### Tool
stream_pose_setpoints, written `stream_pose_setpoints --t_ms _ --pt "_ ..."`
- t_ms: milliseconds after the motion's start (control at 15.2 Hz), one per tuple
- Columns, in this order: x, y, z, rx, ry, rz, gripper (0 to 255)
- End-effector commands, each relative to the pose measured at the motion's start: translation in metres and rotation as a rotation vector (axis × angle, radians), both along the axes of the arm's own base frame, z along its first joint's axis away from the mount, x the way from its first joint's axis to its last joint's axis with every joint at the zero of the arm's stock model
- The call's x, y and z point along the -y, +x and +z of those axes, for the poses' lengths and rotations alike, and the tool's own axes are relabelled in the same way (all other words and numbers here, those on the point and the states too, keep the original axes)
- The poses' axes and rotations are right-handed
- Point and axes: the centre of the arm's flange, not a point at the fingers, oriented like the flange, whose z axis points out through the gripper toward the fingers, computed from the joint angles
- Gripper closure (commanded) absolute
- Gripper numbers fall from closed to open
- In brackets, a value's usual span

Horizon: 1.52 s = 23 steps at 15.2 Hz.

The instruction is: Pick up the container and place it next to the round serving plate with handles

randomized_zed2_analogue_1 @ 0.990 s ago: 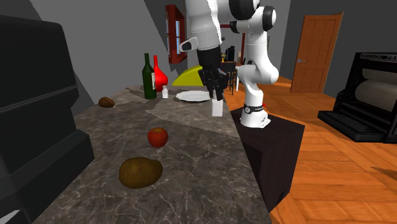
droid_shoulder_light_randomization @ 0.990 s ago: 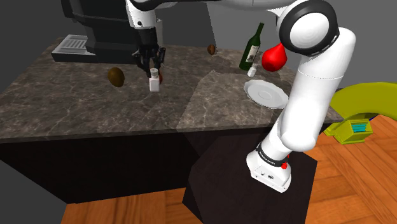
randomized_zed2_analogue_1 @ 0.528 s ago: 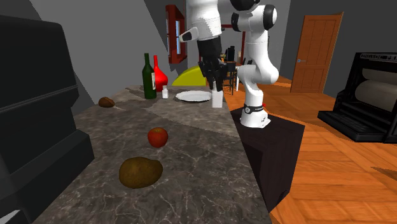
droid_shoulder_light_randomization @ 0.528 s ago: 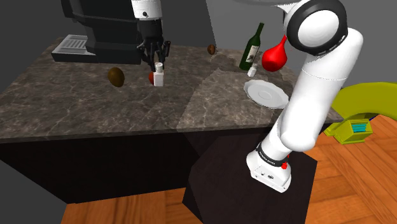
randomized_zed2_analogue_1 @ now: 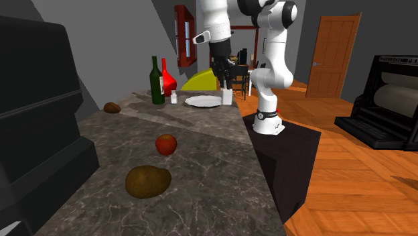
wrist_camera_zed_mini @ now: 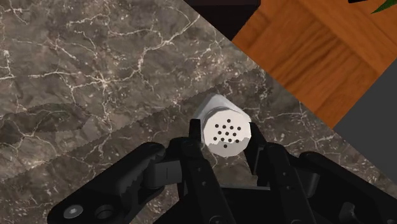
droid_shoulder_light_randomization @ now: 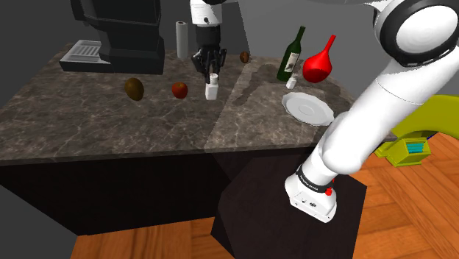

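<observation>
White shaker [wrist_camera_zed_mini: 224,130]: upright, my gripper [droid_shoulder_light_randomization: 211,74] clamped on its sides.
Serving plate [droid_shoulder_light_randomization: 309,109]: well apart from shaker; I must carry toward it, away from apple [droid_shoulder_light_randomization: 179,90].

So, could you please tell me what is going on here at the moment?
The white robot arm's black gripper has its jaws shut on a small white cylindrical shaker with a perforated top, held upright and apparently just clear of the dark marbled counter. It hangs between the round red apple and the round white plate, not yet beside the plate. A tall green bottle and a bulbous red vase stand just beyond the plate.
</observation>
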Motion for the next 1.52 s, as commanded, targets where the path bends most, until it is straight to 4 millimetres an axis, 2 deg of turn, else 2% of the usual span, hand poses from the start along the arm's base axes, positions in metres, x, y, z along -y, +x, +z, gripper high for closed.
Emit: stream_pose_setpoints --t_ms 0,1452 --pt "0.02 -0.018 0.0 -0.001 0.001 0.001 255" --pt "0.238 -0.21 0.001 -0.001 0.001 0.001 255"
